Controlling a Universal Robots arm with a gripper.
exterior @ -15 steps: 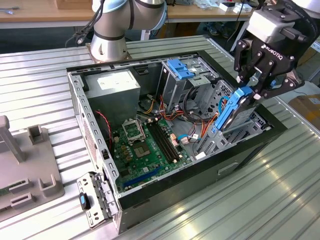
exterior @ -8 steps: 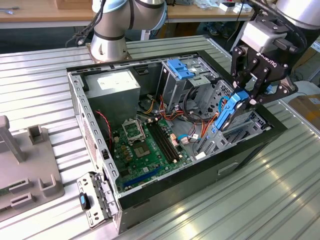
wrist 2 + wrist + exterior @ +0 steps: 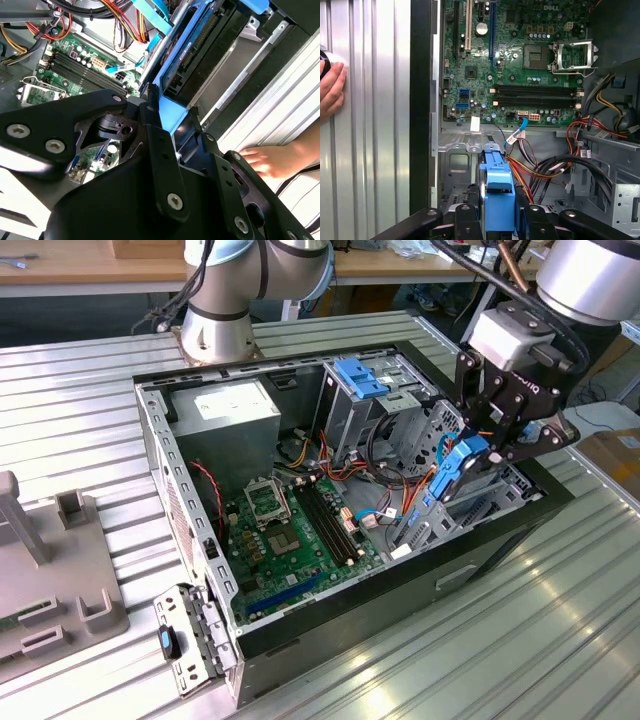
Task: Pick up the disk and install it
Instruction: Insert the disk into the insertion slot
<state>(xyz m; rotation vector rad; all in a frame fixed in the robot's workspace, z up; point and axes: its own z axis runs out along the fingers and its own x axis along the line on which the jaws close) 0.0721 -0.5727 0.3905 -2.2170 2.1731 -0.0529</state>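
The disk (image 3: 452, 474), a drive in a blue plastic frame, hangs tilted over the drive bay at the exterior view's right end of the open computer case (image 3: 180, 490). My gripper (image 3: 480, 450) is shut on it from above, its black fingers (image 3: 468, 220) clamping the blue frame on both sides. In the first wrist view the disk's blue frame (image 3: 498, 192) points down toward the metal bay floor (image 3: 460, 165). In the second wrist view the disk's dark edge (image 3: 197, 55) sits partly inside the bay, beyond the gripper (image 3: 167, 117).
A motherboard (image 3: 290, 530) lies in the case, with cables (image 3: 545, 170) beside the bay. A grey box with a white label (image 3: 225, 405) and a light-blue bracket (image 3: 360, 375) sit at the back. A person's hand (image 3: 330, 90) rests on the ribbed table outside the case. A grey fixture (image 3: 50, 580) stands at the exterior view's left.
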